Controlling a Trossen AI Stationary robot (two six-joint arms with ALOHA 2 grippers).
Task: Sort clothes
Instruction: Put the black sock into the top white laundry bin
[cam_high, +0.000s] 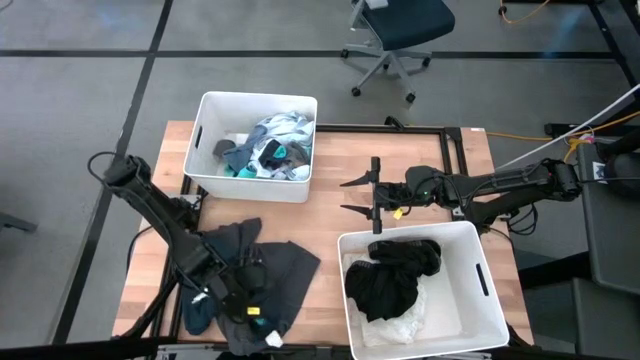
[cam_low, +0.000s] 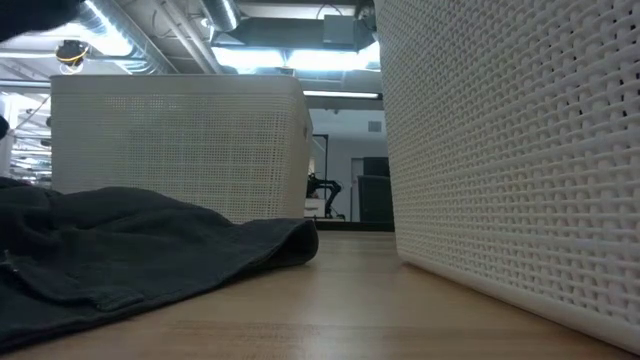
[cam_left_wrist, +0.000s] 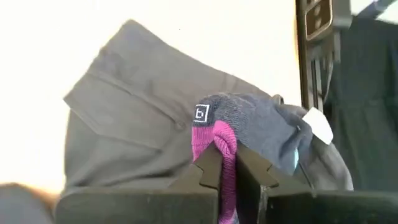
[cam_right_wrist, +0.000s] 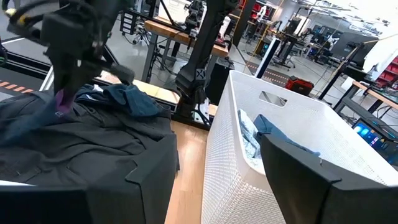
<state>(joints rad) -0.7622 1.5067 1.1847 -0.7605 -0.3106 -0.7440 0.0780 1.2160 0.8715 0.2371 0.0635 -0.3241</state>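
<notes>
Clothes lie in three places on the wooden table (cam_high: 330, 215). A dark grey garment (cam_high: 275, 275) is spread over the front left part of the tabletop, with a small blue-grey piece (cam_high: 200, 312) at its left edge. The left gripper (cam_high: 250, 300) is above this heap, and the left wrist view shows its fingers (cam_left_wrist: 208, 171) pinched narrow on a sock (cam_left_wrist: 233, 127) with a magenta heel and dark grey-blue body, held over the dark grey cloth. The back bin (cam_high: 205, 110), white and rectangular, holds a mix of teal, pale grey-blue and white pieces (cam_high: 268, 148). The front bin (cam_high: 480, 255), to the right, holds a black garment (cam_high: 395, 275) on top of something white (cam_high: 400, 325).

The right gripper (cam_high: 362, 196) hangs over bare table between the two bins, just behind the front bin's rim, its fingers spread wide and holding nothing.

A black metal frame (cam_high: 455, 150) lies on the tabletop. Grey concrete floor surrounds the table, with an office chair (cam_high: 395, 35) behind it and a yellow cable (cam_high: 530, 140) at the right. From table height, both bins' perforated walls (cam_low: 500, 150) fill most of the scene, with bright ceiling lights (cam_low: 290, 55) and ducting beyond. The right wrist view shows a workshop with benches and equipment (cam_right_wrist: 186, 28).
</notes>
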